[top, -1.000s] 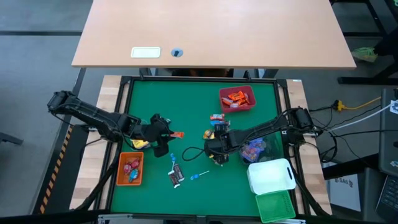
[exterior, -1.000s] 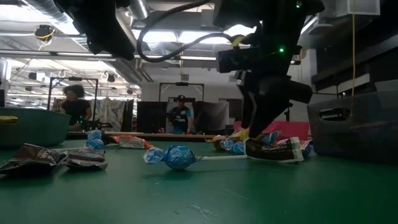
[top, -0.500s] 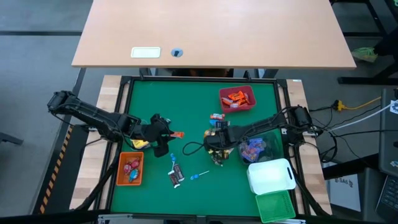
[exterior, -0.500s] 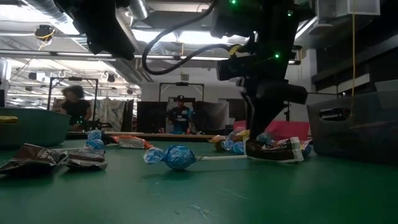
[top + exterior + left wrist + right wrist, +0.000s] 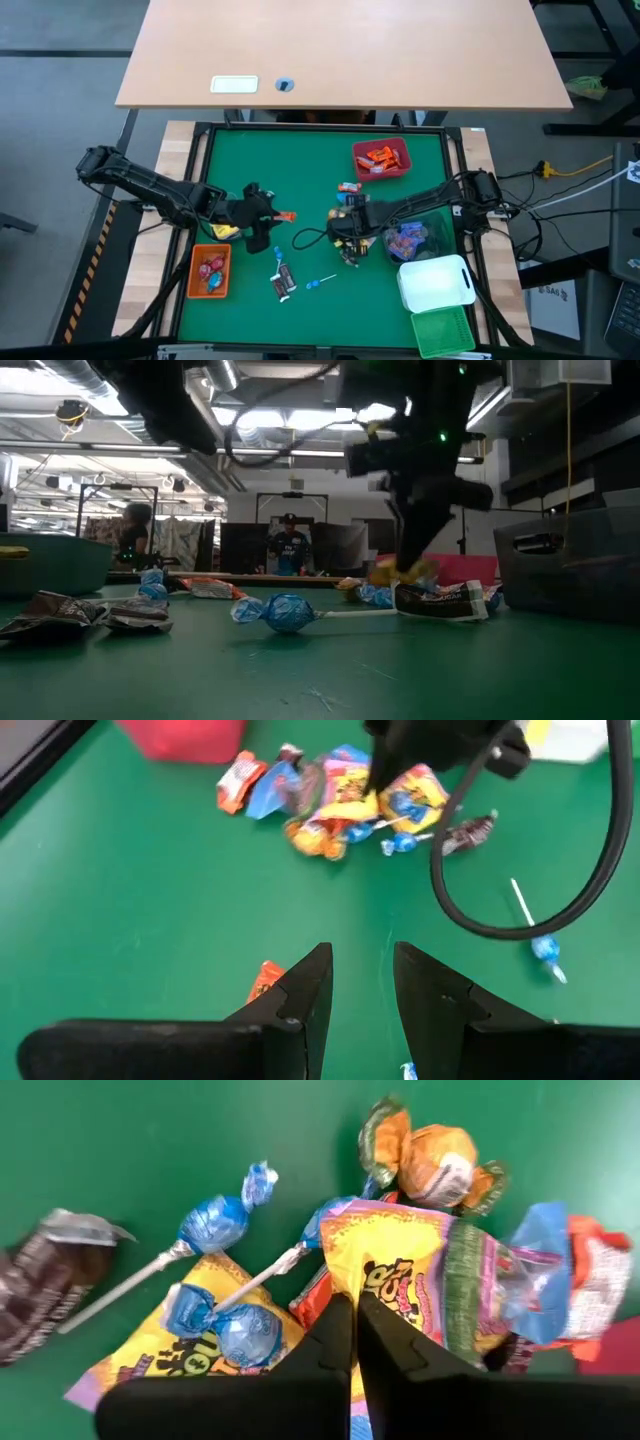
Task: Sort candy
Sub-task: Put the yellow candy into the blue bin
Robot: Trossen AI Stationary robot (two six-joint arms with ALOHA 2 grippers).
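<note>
- We've got the right gripper down in the central candy pile, jaws pressed together on the edge of a yellow sour-candy packet.
- That packet hangs just off the fingertips, its long side running crosswise to them, above the blue lollipops.
- Our left gripper waits with jaws apart, an orange candy just beside them, the pile well ahead.

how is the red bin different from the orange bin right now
The red bin sits at the far right of the mat and holds orange-red wrapped candy. The orange bin sits near the front left and holds pink and red sweets, with a blue one. The red bin lies wide across the high view, the orange one lengthwise. Both are small open plastic bins.
</note>
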